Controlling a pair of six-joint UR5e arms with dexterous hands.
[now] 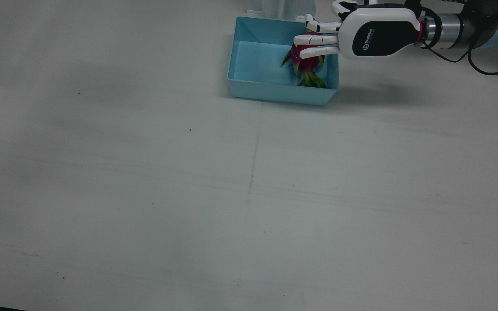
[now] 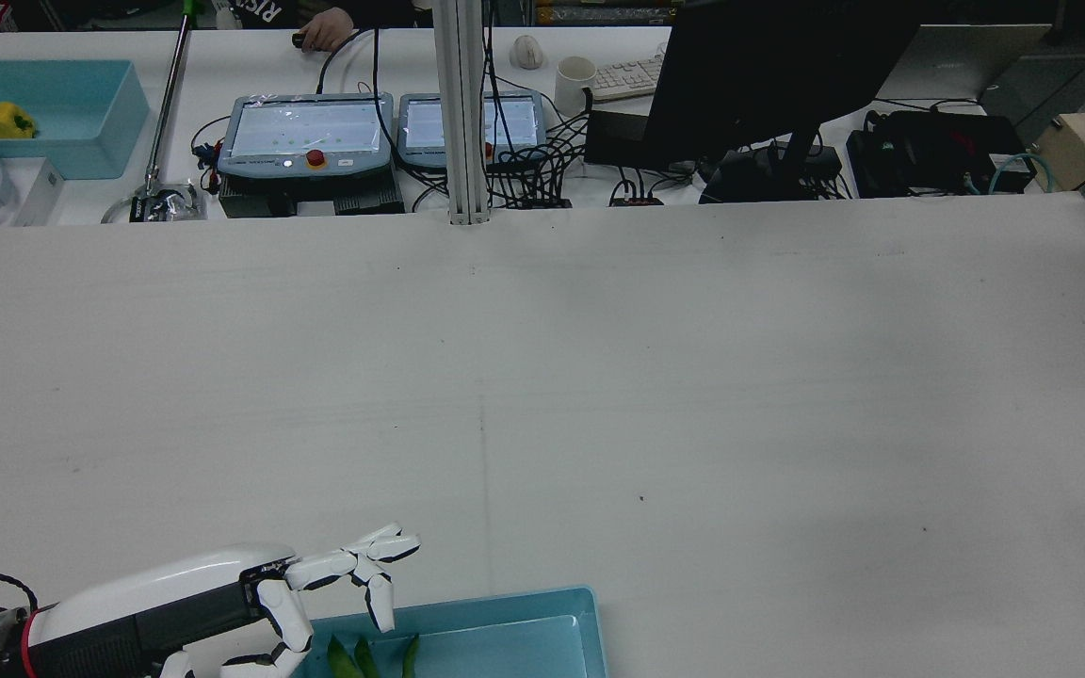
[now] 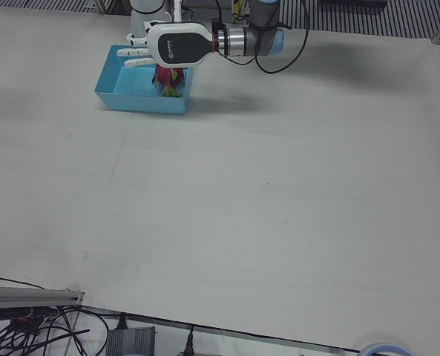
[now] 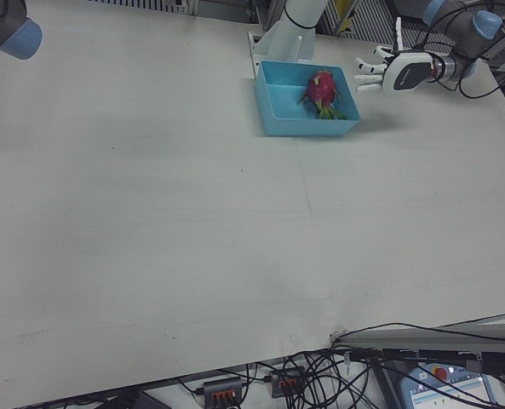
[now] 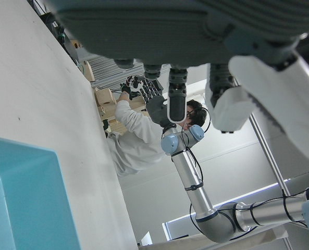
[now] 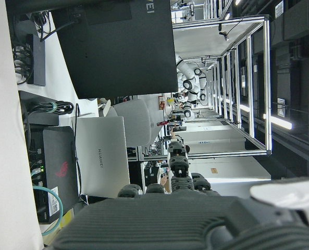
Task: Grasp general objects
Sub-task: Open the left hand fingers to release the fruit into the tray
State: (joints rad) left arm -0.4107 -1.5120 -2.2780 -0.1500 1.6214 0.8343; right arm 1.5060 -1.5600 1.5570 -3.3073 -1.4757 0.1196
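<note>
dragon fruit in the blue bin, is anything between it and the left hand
Nothing visible. The left hand hovers open at the blue bin's edge, fingers spread over the dragon fruit. The fruit is the only thing in the bin, and the bin has no lid.

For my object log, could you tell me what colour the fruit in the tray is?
The fruit is magenta-pink with green leafy tips; the right-front view shows it best.

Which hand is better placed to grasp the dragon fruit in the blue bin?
The left hand. It hovers open right at the dragon fruit over the blue bin. Only the right arm's end shows, at the right-front view's far corner, away from the bin.
</note>
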